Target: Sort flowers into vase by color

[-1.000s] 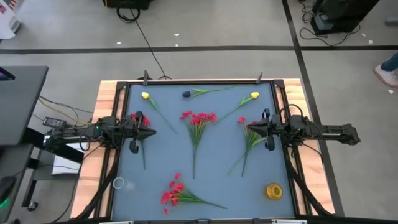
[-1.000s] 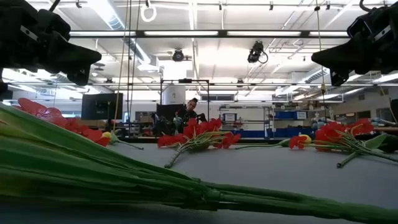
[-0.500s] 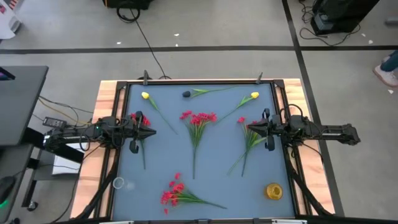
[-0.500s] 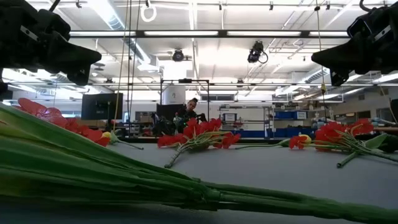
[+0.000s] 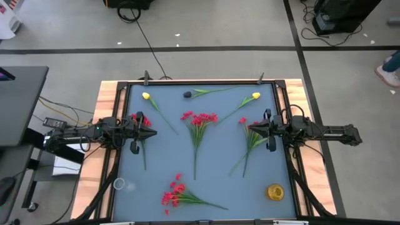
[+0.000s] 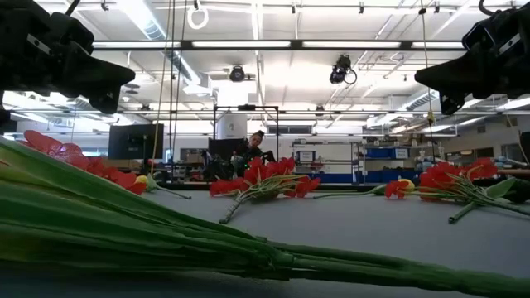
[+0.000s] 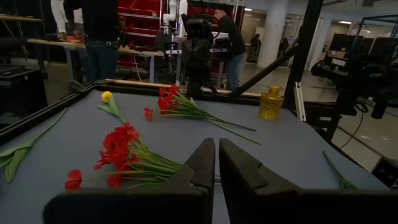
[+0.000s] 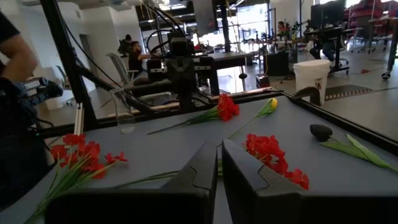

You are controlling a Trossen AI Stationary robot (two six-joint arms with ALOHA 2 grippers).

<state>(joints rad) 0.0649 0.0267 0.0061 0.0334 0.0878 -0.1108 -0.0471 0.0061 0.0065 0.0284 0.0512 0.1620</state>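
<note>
Several flowers lie flat on the blue-grey table. One red bunch (image 5: 199, 119) is in the middle, another (image 5: 174, 190) near the near edge. A third red bunch (image 5: 142, 120) lies under my left gripper (image 5: 134, 132), a fourth (image 5: 249, 128) under my right gripper (image 5: 270, 131). Two yellow tulips (image 5: 145, 95) (image 5: 255, 95) and a dark bud (image 5: 187, 94) lie toward the far edge. Both grippers hover above the table, shut and holding nothing (image 7: 216, 146) (image 8: 219, 149).
A yellow vase (image 5: 275, 192) stands near the near right corner, a clear glass vase (image 5: 119, 184) near the near left corner. A raised dark frame (image 5: 200, 81) rims the table. People stand in the room beyond. Free table lies between the bunches.
</note>
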